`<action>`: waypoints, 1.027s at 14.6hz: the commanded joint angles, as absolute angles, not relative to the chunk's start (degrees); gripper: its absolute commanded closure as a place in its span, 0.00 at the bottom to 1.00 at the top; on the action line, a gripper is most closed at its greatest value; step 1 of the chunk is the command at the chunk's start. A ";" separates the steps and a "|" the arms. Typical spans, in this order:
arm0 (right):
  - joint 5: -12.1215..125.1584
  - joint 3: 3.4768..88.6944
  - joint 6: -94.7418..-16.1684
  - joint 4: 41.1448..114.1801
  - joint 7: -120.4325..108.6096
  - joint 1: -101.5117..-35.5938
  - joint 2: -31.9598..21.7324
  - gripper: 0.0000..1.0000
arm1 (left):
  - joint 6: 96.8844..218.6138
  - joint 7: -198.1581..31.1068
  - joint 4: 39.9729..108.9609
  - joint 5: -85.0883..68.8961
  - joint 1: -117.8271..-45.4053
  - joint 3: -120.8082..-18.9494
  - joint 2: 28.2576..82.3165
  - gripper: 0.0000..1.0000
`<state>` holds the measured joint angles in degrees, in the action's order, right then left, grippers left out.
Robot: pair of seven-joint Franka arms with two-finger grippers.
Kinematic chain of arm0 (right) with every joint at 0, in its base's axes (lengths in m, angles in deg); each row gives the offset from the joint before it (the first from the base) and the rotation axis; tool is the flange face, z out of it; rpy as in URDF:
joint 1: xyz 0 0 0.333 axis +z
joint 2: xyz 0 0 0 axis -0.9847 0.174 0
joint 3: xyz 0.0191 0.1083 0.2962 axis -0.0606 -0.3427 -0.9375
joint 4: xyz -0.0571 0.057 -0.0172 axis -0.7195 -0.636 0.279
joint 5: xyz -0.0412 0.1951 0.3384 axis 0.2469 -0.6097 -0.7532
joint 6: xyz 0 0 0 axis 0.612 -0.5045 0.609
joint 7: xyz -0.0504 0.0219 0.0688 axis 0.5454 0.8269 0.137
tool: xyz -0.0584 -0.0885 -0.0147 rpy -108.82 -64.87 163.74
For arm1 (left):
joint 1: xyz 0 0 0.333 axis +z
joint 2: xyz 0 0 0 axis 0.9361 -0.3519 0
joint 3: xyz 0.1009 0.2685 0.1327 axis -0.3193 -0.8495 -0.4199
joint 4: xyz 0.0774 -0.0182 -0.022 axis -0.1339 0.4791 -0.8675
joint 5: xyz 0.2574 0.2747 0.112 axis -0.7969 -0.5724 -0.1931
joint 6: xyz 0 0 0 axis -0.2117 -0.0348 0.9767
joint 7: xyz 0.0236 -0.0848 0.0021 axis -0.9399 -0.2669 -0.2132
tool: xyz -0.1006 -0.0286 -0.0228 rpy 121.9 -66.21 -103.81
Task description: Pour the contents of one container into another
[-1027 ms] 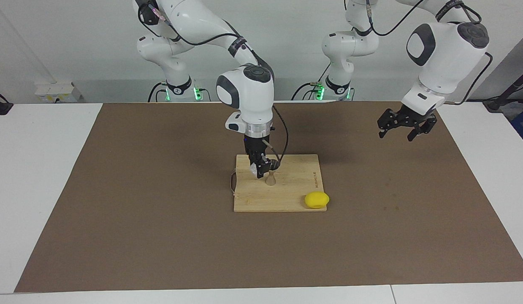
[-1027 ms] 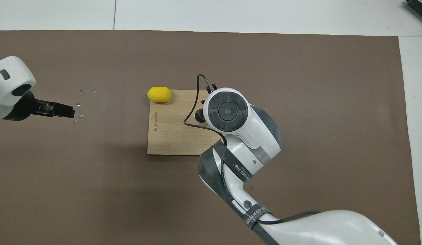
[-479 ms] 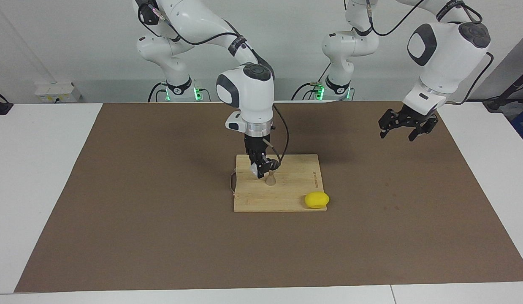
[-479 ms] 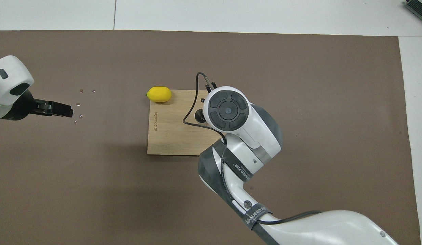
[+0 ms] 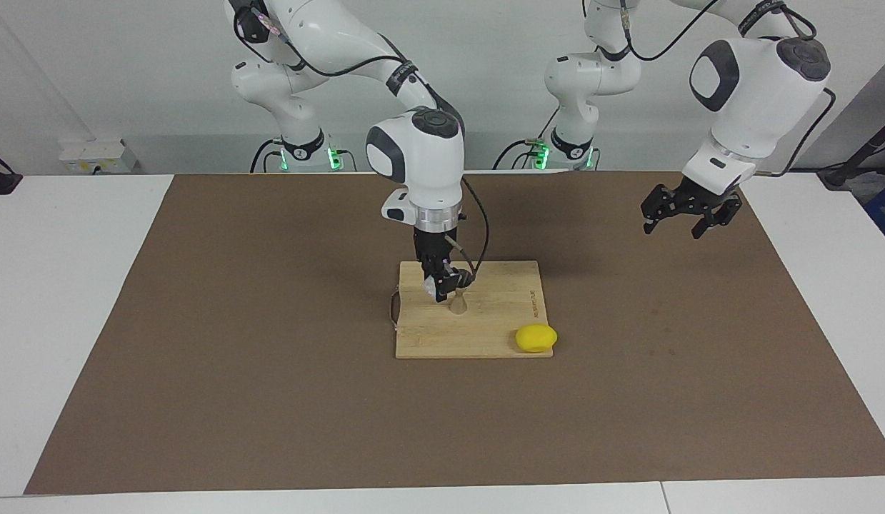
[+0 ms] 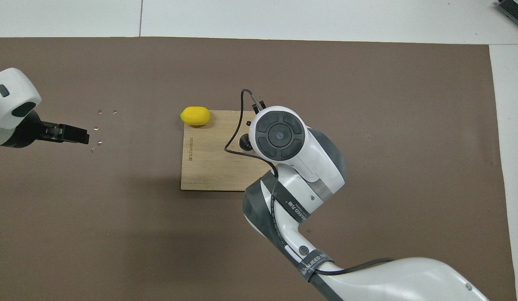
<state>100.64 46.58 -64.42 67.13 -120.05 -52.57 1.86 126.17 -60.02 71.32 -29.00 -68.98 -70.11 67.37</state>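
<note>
A wooden cutting board lies on a brown mat. A yellow lemon rests at the board's corner.

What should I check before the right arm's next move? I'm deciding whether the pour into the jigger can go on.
1. Right gripper shut on the glass tumbler: ok.
2. Tumbler held over the cutting board, beside the jigger's top: ok.
3. Jigger upright on the board: ok.
4. Lemon at the board's corner, apart from the jigger: ok.
5. Left gripper open, waiting over the mat toward its own end: ok.
6. Anything inside the tumbler or jigger: cannot tell.
</note>
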 commanded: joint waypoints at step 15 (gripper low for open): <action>102.31 46.43 -62.93 65.93 -119.38 -52.38 2.40 1.00 | 112.89 -67.20 64.94 -33.94 -69.14 -70.80 68.68 0.00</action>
